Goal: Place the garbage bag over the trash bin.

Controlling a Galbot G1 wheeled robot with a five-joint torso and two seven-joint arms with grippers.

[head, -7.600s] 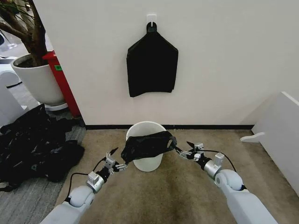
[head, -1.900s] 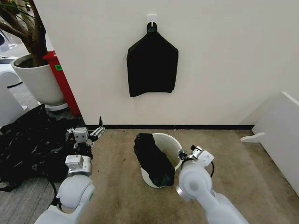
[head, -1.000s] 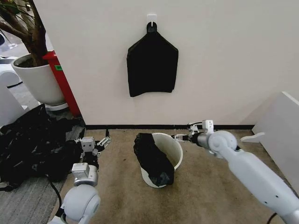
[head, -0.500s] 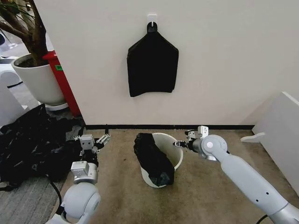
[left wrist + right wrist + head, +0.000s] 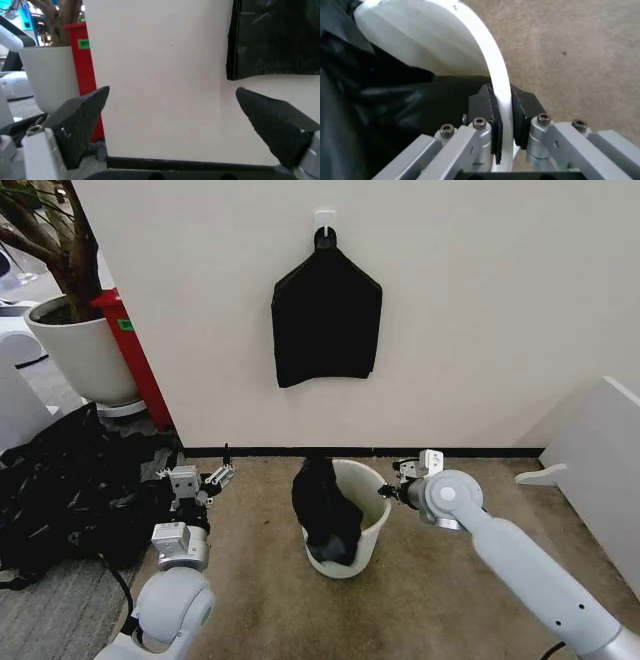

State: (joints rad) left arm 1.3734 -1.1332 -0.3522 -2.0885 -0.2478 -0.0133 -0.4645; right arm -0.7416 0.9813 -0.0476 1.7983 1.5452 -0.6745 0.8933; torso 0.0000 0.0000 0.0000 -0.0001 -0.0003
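The small cream-white round plastic trash bin (image 5: 352, 525) stands on the tan carpet (image 5: 450, 600) close to the white wall (image 5: 480, 310), just below the flat black house-shaped bundle (image 5: 326, 318) hanging from a hook. The thin glossy black garbage bag (image 5: 325, 510) is draped over the bin's left rim, part of it rising above the edge and the rest hanging down over the outside of the bin's front; the right side of the rim is bare white plastic. The right arm reaches forward with its elbow bent, its round silver joint just beside the bin, and the right gripper (image 5: 392, 488) meets the bin's right rim. In the right wrist view the right gripper (image 5: 502, 112) is clamped on the rolled rim (image 5: 490, 60), one black pad (image 5: 482, 108) inside the bin and the other outside, with black bag film lying against the inner side. The left arm is folded upright well apart from the bin, the left gripper (image 5: 200, 476) pointing up near the big black plastic heap (image 5: 70, 490); in the left wrist view its two dark fingers (image 5: 82, 120) are spread wide, gripping nothing, facing the wall.
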